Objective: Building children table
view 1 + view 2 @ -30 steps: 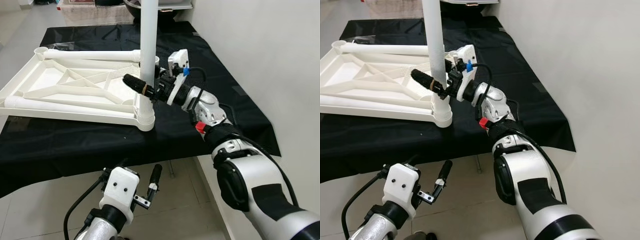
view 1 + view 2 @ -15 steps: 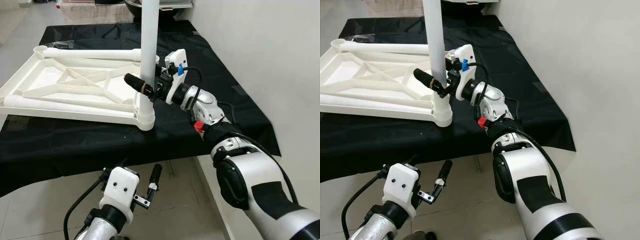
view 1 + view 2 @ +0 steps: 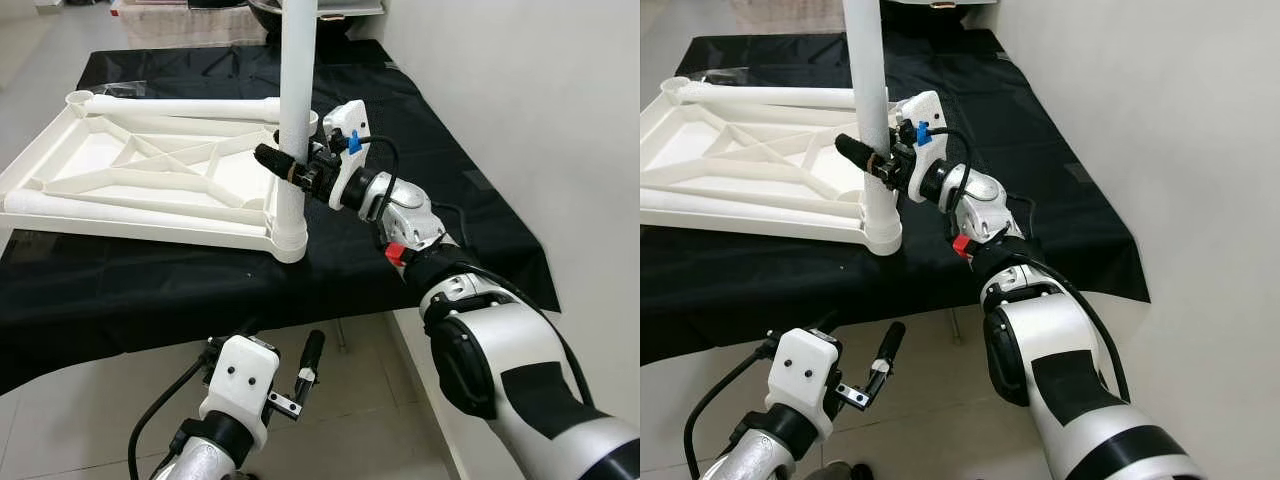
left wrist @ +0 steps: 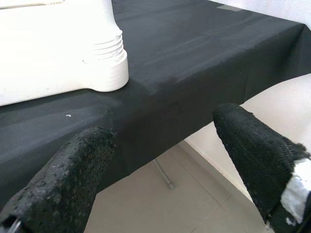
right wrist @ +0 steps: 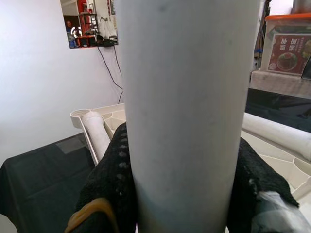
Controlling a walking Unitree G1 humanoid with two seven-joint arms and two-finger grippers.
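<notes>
An upturned white plastic tabletop lies on a black-clothed table. A white table leg stands upright in the threaded socket at the tabletop's near right corner. My right gripper reaches in from the right and is shut on this leg a little above the socket; in the right wrist view the leg sits between the black fingers. My left gripper is held open in front of the table's front edge, holding nothing, with the socket ahead of it.
Two more white tubes lie along the tabletop, one at its far side and one at its near side. A white wall runs close along the table's right. Tiled floor lies below the front edge.
My right gripper has barely moved on the upright leg, its wrist turning a little. The left arm and the tabletop have stayed put.
</notes>
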